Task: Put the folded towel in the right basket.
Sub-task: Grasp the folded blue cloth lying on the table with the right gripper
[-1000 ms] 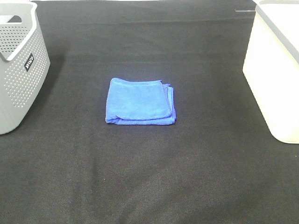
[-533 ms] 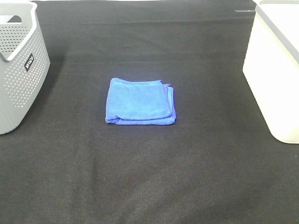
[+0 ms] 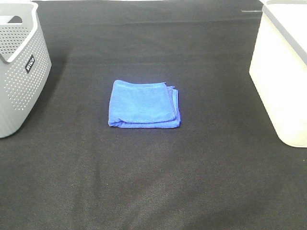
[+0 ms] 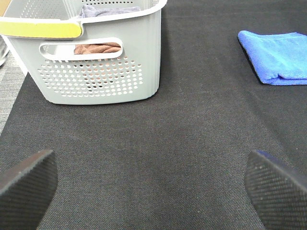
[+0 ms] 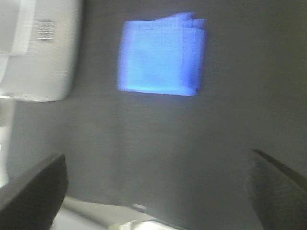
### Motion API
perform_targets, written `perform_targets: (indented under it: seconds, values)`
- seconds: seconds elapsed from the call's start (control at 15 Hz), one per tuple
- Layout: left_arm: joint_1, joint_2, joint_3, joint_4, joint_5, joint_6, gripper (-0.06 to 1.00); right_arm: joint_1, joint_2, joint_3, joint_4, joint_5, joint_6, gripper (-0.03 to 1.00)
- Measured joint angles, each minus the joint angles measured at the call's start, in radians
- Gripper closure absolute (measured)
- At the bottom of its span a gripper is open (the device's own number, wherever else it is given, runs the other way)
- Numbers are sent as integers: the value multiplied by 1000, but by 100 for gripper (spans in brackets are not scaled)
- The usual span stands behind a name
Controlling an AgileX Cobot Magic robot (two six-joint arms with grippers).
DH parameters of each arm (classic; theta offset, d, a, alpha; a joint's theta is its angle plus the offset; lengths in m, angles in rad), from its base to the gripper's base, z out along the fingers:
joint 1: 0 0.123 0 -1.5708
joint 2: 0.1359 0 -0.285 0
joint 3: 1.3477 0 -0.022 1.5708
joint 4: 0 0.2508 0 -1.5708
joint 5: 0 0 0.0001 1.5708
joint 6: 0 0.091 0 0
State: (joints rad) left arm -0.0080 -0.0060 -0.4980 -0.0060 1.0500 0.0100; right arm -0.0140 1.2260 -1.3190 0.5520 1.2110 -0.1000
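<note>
A folded blue towel (image 3: 144, 104) lies flat in the middle of the black cloth. The white right basket (image 3: 283, 72) stands at the right edge. Neither arm shows in the high view. In the left wrist view my left gripper (image 4: 153, 187) is open and empty, low over the cloth, with the towel (image 4: 278, 62) far off to one side. In the blurred right wrist view my right gripper (image 5: 158, 191) is open and empty, with the towel (image 5: 160, 57) ahead of it and apart from it.
A grey perforated basket (image 3: 19, 67) stands at the left edge; the left wrist view shows its wall (image 4: 96, 72) with cloths inside. A black cloth (image 3: 153, 182) covers the table.
</note>
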Motion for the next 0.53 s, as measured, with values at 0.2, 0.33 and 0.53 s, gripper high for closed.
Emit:
perform_targets:
  seconds: [0.2, 0.33, 0.53]
  values:
    - [0, 0, 0, 0, 0, 0, -4, 40, 244, -113, 100, -21, -63, 0]
    - [0, 0, 0, 0, 0, 0, -4, 141, 453, -211, 81, -60, -72, 0]
    - [0, 0, 0, 0, 0, 0, -4, 206, 697, -369, 78, -76, -72, 0]
